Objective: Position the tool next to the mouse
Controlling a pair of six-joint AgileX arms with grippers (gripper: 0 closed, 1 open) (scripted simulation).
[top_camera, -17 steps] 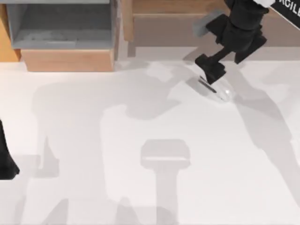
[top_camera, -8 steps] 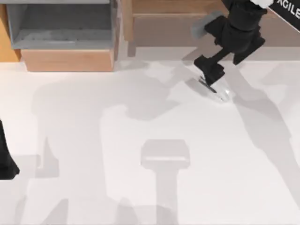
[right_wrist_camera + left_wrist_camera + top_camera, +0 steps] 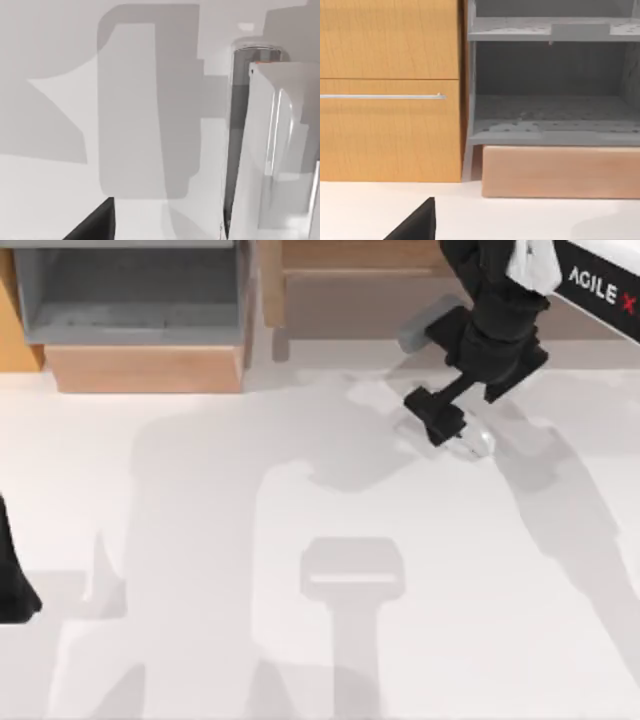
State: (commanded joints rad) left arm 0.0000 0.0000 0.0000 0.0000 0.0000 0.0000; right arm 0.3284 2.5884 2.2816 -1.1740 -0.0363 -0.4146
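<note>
My right fingers point(image 3: 447, 427) sit low over the pale tool point(image 3: 472, 440) at the desk's point(image 3: 200, 540) far right; I cannot tell whether they clamp it. My left arm point(image 3: 12, 585) rests parked at the left edge.

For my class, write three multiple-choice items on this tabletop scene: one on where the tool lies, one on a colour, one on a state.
1. Where is the tool?
A. near table edge
B. far right part of the table, under the right gripper
C. inside the grey shelf

2. What colour is the shelf unit's interior?
A. grey
B. red
C. green

3. How does the tool rest?
A. standing upright
B. hanging in the air
C. lying on the table

Key: 1 B, top view shows it below the gripper; 2 A, left wrist view shows grey; 3 C, it lies flat.
</note>
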